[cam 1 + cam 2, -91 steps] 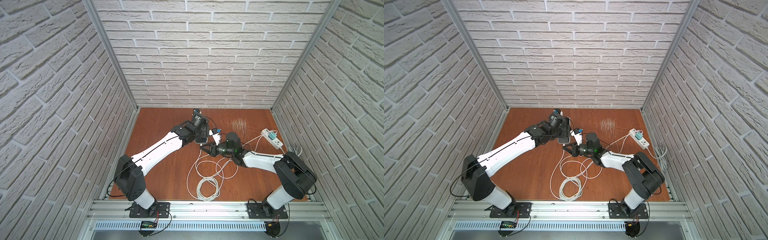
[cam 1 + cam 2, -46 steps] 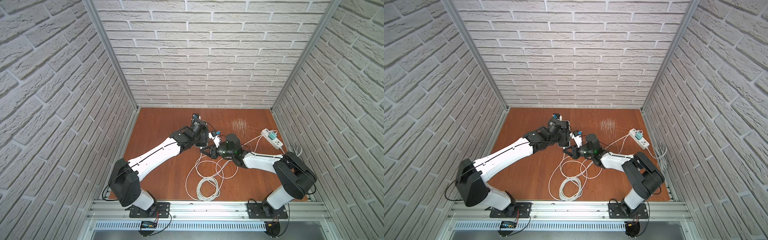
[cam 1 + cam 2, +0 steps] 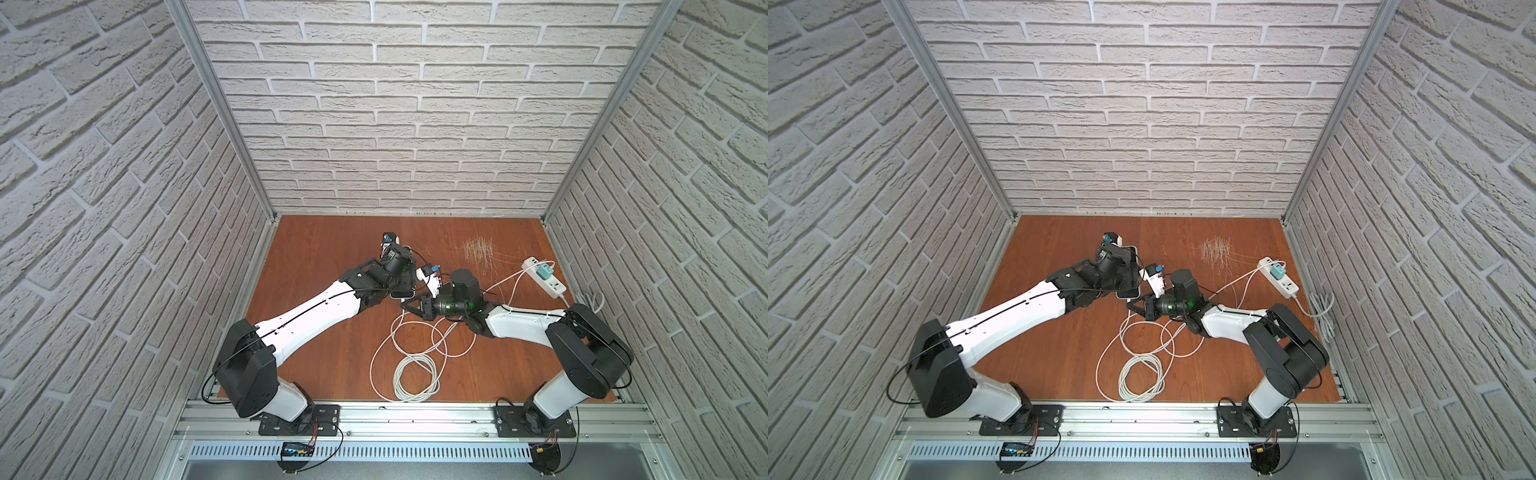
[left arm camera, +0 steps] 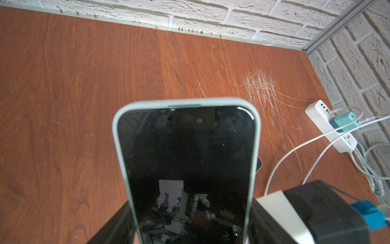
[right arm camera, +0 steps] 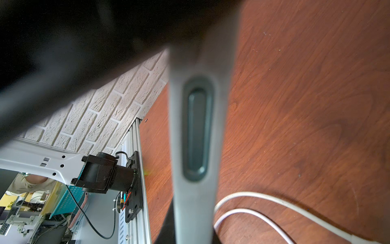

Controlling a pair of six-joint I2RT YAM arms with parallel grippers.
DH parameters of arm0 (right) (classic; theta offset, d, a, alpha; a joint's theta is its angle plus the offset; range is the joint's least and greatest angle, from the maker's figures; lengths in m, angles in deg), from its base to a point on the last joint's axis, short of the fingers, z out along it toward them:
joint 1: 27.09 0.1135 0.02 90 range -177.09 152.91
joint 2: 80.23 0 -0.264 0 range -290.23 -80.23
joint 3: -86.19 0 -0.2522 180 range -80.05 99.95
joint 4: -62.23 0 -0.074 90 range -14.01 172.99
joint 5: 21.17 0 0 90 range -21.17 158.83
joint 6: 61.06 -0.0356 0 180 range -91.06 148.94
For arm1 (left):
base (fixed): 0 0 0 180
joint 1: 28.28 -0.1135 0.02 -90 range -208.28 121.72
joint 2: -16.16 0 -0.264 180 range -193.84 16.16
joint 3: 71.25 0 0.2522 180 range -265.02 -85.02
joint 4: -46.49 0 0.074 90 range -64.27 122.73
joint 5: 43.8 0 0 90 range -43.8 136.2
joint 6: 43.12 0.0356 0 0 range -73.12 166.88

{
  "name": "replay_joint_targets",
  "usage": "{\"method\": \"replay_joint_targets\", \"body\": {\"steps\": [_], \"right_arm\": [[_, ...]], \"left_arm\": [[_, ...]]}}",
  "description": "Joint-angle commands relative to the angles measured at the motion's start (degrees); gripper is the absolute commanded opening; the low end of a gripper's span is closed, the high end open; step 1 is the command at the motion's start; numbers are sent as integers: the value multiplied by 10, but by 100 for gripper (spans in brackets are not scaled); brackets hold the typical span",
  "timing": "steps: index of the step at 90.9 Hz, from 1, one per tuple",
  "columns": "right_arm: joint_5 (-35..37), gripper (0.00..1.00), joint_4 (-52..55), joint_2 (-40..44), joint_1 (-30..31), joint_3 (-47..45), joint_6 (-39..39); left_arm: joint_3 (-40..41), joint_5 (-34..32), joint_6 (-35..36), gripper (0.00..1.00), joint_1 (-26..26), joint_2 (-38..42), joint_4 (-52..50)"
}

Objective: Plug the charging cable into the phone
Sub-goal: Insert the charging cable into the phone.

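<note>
The phone (image 4: 187, 158), black screen in a pale green case, is clamped by its long sides in my left gripper (image 3: 400, 277), jaws wide around it. In both top views its lower end (image 3: 1128, 293) hangs just above the table, close to my right gripper (image 3: 410, 308). In the right wrist view one long side of the phone (image 5: 196, 200) fills the middle, blurred, with a long dark button, and hides the right jaws. The right gripper is shut; the white charging cable (image 3: 415, 374) rises from its coil to the fingertips. The plug is hidden.
A white power strip (image 3: 544, 276) with a teal charger (image 3: 542, 273) lies at the right wall; the cable runs from it past the right arm. Loose cable loops (image 3: 1140, 374) cover the table in front of both grippers. Scratches (image 4: 259, 88) mark the far wood.
My left gripper has carried the phone a little toward the front and lower, nearer the right gripper's tip. The right gripper has stayed almost still and shut.
</note>
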Motion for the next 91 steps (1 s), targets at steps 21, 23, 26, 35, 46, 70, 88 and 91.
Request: {"method": "replay_joint_targets", "body": {"steps": [21, 23, 26, 35, 46, 70, 88, 91], "right_arm": [[40, 6, -74, 11, -8, 15, 0], [39, 6, -72, 11, -8, 16, 1], [40, 9, -70, 11, -8, 16, 2], [47, 17, -63, 13, -8, 16, 7], [57, 26, -47, 15, -8, 18, 16], [73, 32, -11, 16, -9, 31, 23], [107, 39, -13, 34, -20, 13, 16], [110, 39, -13, 34, -22, 11, 15]], "left_arm": [[-13, 28, -5, 28, 21, -8, -54], [-15, 23, -7, 28, 21, -10, -57], [-22, 15, -10, 28, 19, -12, -63], [-51, -1, -27, 27, 7, -25, -84], [-87, -14, -72, 26, -32, -41, -117], [-85, -39, -193, 24, -121, -54, -139], [-78, -59, -307, 23, -155, -66, -179], [-80, -58, -324, 24, -160, -72, -188]]}}
